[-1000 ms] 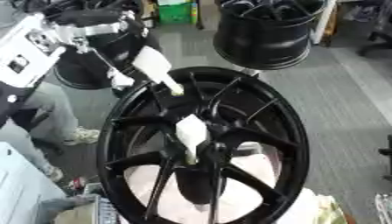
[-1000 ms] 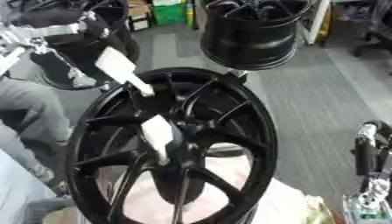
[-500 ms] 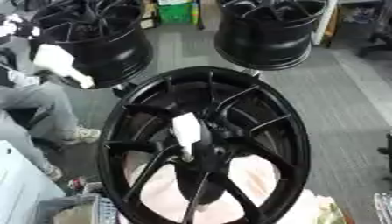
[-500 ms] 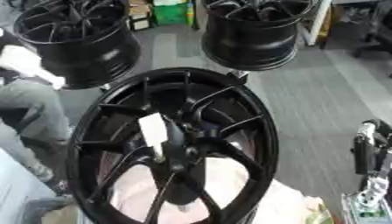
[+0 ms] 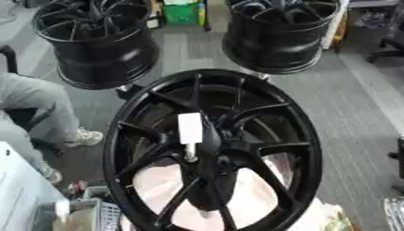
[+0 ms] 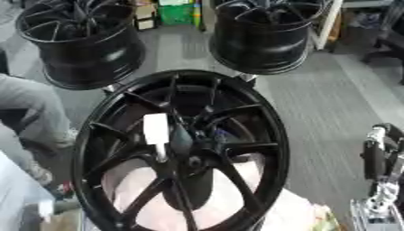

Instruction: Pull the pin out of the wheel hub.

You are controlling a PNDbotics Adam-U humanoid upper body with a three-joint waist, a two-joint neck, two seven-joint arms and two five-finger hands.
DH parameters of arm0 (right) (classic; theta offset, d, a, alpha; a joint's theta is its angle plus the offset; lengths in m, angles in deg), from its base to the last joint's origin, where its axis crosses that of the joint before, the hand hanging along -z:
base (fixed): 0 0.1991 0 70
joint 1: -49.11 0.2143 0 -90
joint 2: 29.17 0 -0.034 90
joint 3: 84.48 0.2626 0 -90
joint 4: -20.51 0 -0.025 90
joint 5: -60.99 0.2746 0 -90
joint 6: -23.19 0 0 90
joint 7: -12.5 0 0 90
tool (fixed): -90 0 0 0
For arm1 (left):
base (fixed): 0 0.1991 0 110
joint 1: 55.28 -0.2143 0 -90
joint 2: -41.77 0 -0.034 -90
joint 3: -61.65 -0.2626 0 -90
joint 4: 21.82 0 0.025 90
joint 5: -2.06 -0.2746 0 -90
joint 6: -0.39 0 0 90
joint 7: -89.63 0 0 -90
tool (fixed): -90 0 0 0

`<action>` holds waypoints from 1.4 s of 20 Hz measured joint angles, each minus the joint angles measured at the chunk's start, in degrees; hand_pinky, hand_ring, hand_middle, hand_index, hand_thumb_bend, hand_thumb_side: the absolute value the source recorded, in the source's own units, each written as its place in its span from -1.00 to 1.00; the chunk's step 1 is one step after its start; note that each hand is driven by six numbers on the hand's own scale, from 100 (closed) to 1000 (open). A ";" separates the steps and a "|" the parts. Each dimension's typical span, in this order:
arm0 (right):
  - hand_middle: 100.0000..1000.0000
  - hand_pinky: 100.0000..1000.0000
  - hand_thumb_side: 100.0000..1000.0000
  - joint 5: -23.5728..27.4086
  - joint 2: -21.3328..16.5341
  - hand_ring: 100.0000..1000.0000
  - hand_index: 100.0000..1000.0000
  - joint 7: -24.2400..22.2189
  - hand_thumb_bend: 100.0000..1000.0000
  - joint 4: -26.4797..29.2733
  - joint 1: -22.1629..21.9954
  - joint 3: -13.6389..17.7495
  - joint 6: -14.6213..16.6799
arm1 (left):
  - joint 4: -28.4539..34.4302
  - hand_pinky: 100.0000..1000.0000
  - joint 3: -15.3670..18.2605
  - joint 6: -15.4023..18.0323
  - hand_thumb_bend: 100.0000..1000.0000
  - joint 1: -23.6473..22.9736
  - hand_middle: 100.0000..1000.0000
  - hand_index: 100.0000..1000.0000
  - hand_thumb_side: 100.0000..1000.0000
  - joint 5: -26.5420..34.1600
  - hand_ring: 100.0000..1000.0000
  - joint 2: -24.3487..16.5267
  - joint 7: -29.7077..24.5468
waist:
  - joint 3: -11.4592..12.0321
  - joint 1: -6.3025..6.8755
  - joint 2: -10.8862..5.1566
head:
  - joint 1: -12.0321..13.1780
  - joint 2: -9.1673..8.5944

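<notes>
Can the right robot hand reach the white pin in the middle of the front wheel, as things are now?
Probably yes. The right robot hand hangs at the right edge, beside the wheel. The white pin stands out from the hub toward the camera, and nothing covers it. The left hand is not in view.

Two black rims (image 5: 98,40) (image 5: 280,34) on grey carpet; green box (image 5: 181,12) between.

Black right hand (image 6: 378,158), silver joints

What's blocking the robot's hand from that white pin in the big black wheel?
Nothing visible. The white pin stands out from the wheel hub on the near side, uncovered. Only the right hand is clearly in view now, at the right edge.
</notes>
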 measured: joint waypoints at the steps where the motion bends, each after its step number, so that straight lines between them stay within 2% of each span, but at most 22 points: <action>1: 0.51 -0.17 0.50 0.03 0.10 0.31 0.60 0.02 -1.00 0.00 0.00 0.09 -0.02 | -1.17 0.62 0.66 0.26 -0.63 -0.53 0.62 0.79 0.15 -1.35 0.54 0.54 1.95 | -0.01 -0.03 0.08 | 0.00 0.00; 3: 0.51 -0.17 0.50 0.12 0.35 0.31 0.60 0.11 -1.00 0.00 0.00 0.13 -0.11 | -2.58 0.56 2.06 0.16 -1.00 -1.92 0.52 0.72 0.10 -2.02 0.45 1.71 5.97 | 0.02 -0.14 0.25 | -0.01 0.00; 6: 0.51 -0.17 0.50 0.20 0.39 0.31 0.60 0.14 -1.00 0.00 0.02 0.13 -0.14 | -1.70 0.49 4.24 -0.21 -1.00 -4.39 0.41 0.65 0.18 2.99 0.33 3.84 9.61 | 0.19 -0.29 0.31 | -0.12 0.00; 8: 0.51 -0.17 0.50 0.22 0.44 0.31 0.60 0.14 -1.00 0.00 0.04 0.13 -0.14 | 1.73 0.45 5.75 -0.94 -1.00 -6.34 0.34 0.60 0.28 9.69 0.24 5.69 9.77 | 0.45 -0.52 0.45 | -0.13 0.00; 10: 0.51 -0.17 0.50 0.24 0.62 0.31 0.60 0.13 -1.00 0.00 0.09 0.12 -0.14 | 7.46 0.42 7.48 -3.07 -1.00 -8.49 0.28 0.55 0.33 17.85 0.19 8.04 8.39 | 0.52 -0.82 0.62 | -0.14 0.00; 14: 0.51 -0.17 0.50 0.37 1.01 0.31 0.60 0.07 -1.00 0.00 0.32 0.11 -0.09 | 22.38 0.40 10.51 -12.27 -1.00 -11.74 0.24 0.52 0.41 33.27 0.16 14.91 2.86 | 0.69 -1.26 0.73 | -0.12 0.00; 17: 0.51 -0.17 0.51 0.52 1.41 0.31 0.60 -0.16 -1.00 0.00 0.57 0.03 0.09 | 33.62 0.39 11.73 -20.15 -1.00 -13.92 0.23 0.52 0.46 40.07 0.16 20.74 -1.35 | 0.72 -1.66 1.12 | -0.06 0.00; 22: 0.51 -0.17 0.51 0.72 1.94 0.31 0.60 -0.41 -1.00 0.00 1.01 -0.23 0.16 | 46.96 0.38 12.67 -30.33 -1.00 -16.75 0.21 0.51 0.56 43.20 0.14 29.61 -5.37 | 0.62 -2.12 1.57 | 0.08 0.00; 28: 0.51 -0.17 0.52 0.74 2.37 0.31 0.60 -0.60 -1.00 0.00 1.09 -0.28 0.23 | 53.87 0.35 13.31 -39.03 -1.00 -19.62 0.16 0.47 0.61 42.40 0.10 37.79 -4.61 | 0.74 -2.28 1.74 | 0.49 0.00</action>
